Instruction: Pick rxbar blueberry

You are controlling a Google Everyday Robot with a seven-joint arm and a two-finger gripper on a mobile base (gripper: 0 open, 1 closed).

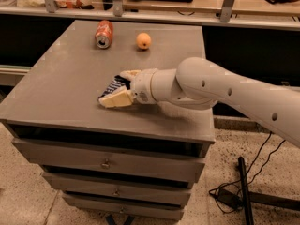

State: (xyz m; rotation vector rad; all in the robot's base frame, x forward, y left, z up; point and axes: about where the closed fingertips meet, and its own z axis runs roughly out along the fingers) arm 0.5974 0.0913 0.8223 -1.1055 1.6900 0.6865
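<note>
The rxbar blueberry (110,85), a dark wrapper with white print, lies on the grey cabinet top (65,83) near its front middle. My gripper (115,87) reaches in from the right on its white arm (211,86). Its two cream fingers (115,99) sit on either side of the bar, closing but not yet pressed against it. The bar still rests on the top. Part of the bar is hidden by the fingers.
A red soda can (103,33) lies on its side at the back of the top. A small orange fruit (143,41) sits to its right. Drawers (105,163) are below the top. Black cables (234,196) lie on the floor at the right.
</note>
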